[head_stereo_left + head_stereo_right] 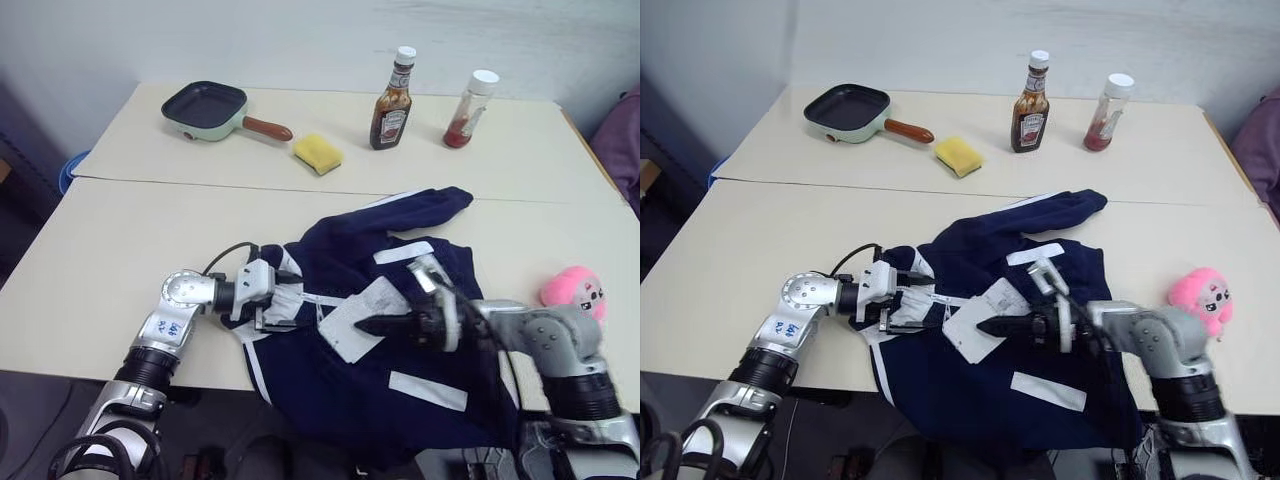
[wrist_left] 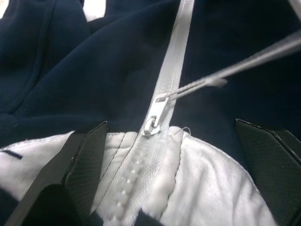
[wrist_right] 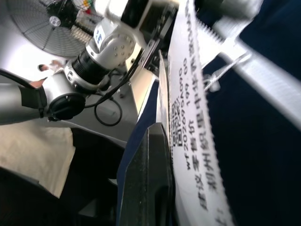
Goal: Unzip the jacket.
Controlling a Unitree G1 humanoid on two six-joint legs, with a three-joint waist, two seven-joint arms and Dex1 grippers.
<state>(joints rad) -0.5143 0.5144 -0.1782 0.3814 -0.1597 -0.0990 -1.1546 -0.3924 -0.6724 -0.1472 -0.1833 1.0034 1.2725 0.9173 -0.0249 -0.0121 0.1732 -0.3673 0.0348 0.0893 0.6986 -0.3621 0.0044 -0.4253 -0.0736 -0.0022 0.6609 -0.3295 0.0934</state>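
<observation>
Pale cream laminate formed the table [image 1: 120, 260], made of two slabs butted along a seam, and on its near edge the jacket [image 1: 400, 300] was spread: soft navy fabric, crumpled, with one sleeve thrown toward the far right and one side hanging off the near edge. White rectangular pocket strips were seen on it, and a white zipper [image 2: 171, 75] ran down its front, the small metal slider [image 2: 154, 117] sitting just past the white collar lining. A white paper tag [image 1: 355, 322], printed with black characters, was held above the chest and was tied to the slider by a thin taut cord.

The left gripper [image 1: 275, 312] was reached in from the near left, roughly level, its two black fingers spread wide on either side of the collar top, nothing being clasped. The right gripper [image 1: 375, 325] was pointed leftward across the jacket, its fingers pressed together on the paper tag.

At the far side were set a mint-green square pan [image 1: 205, 110] with a wooden handle, a yellow sponge [image 1: 318, 153], a brown sauce bottle [image 1: 392, 105] and a clear bottle [image 1: 470, 110] holding red sauce. A fluffy pink plush toy [image 1: 575, 290] was placed at the right.
</observation>
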